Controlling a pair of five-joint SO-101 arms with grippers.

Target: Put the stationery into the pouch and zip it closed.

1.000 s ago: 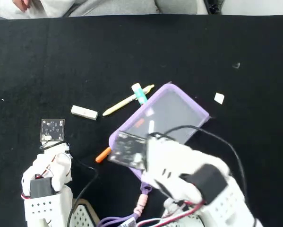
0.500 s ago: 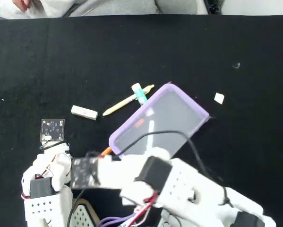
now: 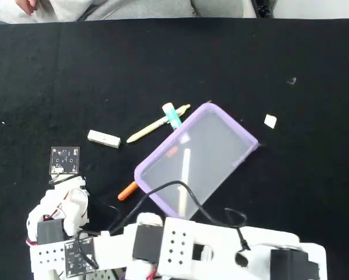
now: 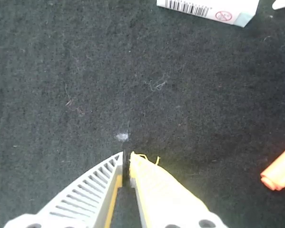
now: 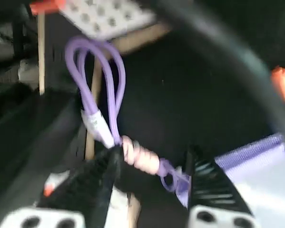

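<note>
A purple-rimmed pouch (image 3: 193,153) with a clear face lies at mid-table, a white stick and something orange inside it. A yellow pen (image 3: 157,123) and a teal-tipped stick (image 3: 172,115) lie at its far-left corner, a white eraser (image 3: 104,138) further left, and an orange marker (image 3: 127,191) at its near-left corner. My left gripper (image 4: 126,160) is shut and empty over bare cloth, short of the eraser (image 4: 209,6) and beside the marker (image 4: 279,169). My right gripper (image 5: 154,164) is part open above the pouch's pink zip pull (image 5: 141,157).
The right arm (image 3: 180,248) lies across the table's near edge, its cable looping over the pouch's near end. The left arm (image 3: 60,213) stands at the near left. A small white scrap (image 3: 270,121) lies right of the pouch.
The right arm has swung off the pouch, down and to the left along the near edge, leaving the pouch uncovered. The left arm and the stationery have stayed put.
</note>
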